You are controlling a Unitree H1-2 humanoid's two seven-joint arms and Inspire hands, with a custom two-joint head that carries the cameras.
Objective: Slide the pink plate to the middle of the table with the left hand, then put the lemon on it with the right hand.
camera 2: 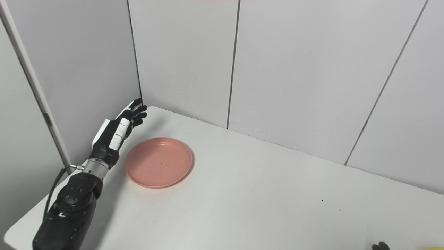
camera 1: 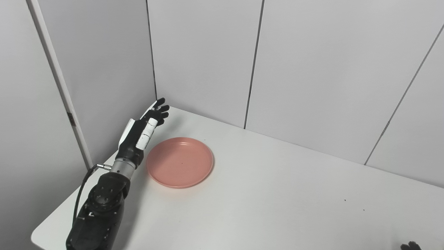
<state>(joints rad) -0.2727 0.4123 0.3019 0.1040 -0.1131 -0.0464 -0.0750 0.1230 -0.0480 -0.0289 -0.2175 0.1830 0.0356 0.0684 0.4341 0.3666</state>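
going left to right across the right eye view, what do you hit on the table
left hand → pink plate → a long bare stretch of the white table → tip of the right hand at the bottom edge → a sliver of something yellow in the bottom right corner, probably the lemon
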